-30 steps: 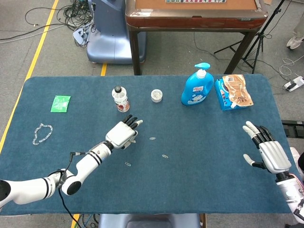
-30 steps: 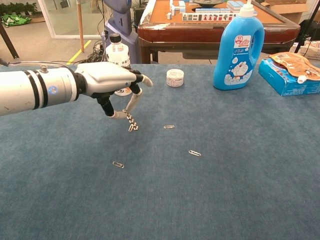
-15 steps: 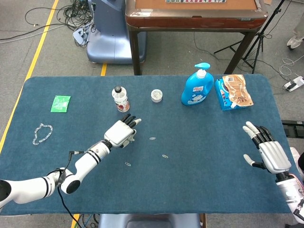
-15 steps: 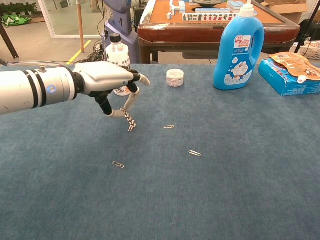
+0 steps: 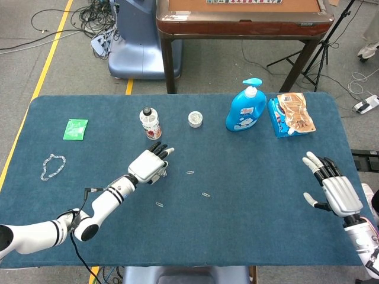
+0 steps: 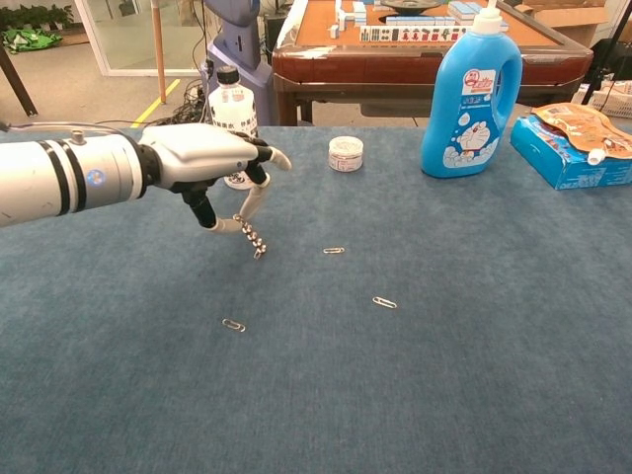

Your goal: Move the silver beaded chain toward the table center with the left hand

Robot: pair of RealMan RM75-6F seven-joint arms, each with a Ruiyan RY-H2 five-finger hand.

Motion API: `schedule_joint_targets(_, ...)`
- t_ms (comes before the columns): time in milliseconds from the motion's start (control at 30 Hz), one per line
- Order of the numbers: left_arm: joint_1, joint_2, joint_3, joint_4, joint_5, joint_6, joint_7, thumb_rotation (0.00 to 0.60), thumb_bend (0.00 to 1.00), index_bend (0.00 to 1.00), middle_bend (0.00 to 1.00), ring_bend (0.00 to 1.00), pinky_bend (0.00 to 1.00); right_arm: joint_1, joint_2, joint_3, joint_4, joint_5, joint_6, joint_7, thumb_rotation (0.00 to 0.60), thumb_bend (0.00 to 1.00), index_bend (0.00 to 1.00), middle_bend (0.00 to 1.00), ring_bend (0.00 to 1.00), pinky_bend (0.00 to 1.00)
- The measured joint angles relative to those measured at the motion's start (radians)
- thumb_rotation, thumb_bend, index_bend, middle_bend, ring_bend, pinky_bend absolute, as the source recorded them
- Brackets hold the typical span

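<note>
Silver beaded chain pinched in left hand fingers, drifted slightly left since earlier; we judge release pending. Right hand spread, idle.

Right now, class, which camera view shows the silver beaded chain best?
The chest view: the silver beaded chain dangles plainly from the left hand, pinched. In the head view that hand hides nearly all of it.

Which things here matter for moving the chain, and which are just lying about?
In the job: left hand; the silver beaded chain it pinches, dangling to the table.

Lying about: small water bottle; round jar; blue pump bottle; blue box; orange pouch; green packet; paper clips; looped chain.
</note>
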Motion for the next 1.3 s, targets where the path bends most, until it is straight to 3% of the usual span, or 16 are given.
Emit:
schedule_joint_targets(367,0.006,0.005,0.001,0.003,0.010,0.006,-0.016,0.600,0.36,0.71,0.00,0.00,0.00,0.000,-0.004,0.000,0.002,0.003,-0.005,-0.006,0.600,0.30,0.00,0.00,0.00,0.00)
schedule_joint_targets(800,0.017,0.077,-0.015,-0.104,-0.017,0.055,0.071,0.600,0.36,0.71,0.00,0.00,0.00,0.002,-0.007,-0.004,0.005,0.000,-0.010,-0.008,0.600,0.31,0.00,0.00,0.00,0.00)
schedule_joint_targets(867,0.020,0.088,-0.016,-0.119,-0.023,0.063,0.082,0.600,0.36,0.66,0.00,0.00,0.00,0.002,-0.009,-0.004,0.005,-0.001,-0.011,-0.010,0.600,0.30,0.00,0.00,0.00,0.00)
schedule_joint_targets(967,0.026,0.105,-0.019,-0.144,-0.036,0.072,0.092,0.600,0.36,0.51,0.00,0.00,0.00,0.003,-0.011,-0.005,0.005,-0.002,-0.012,-0.014,0.600,0.30,0.00,0.00,0.00,0.00)
schedule_joint_targets(1300,0.033,0.135,-0.022,-0.190,-0.102,0.080,0.138,0.600,0.36,0.25,0.00,0.00,0.00,0.002,-0.012,-0.002,0.008,0.002,-0.010,-0.015,0.600,0.30,0.00,0.00,0.00,0.00)
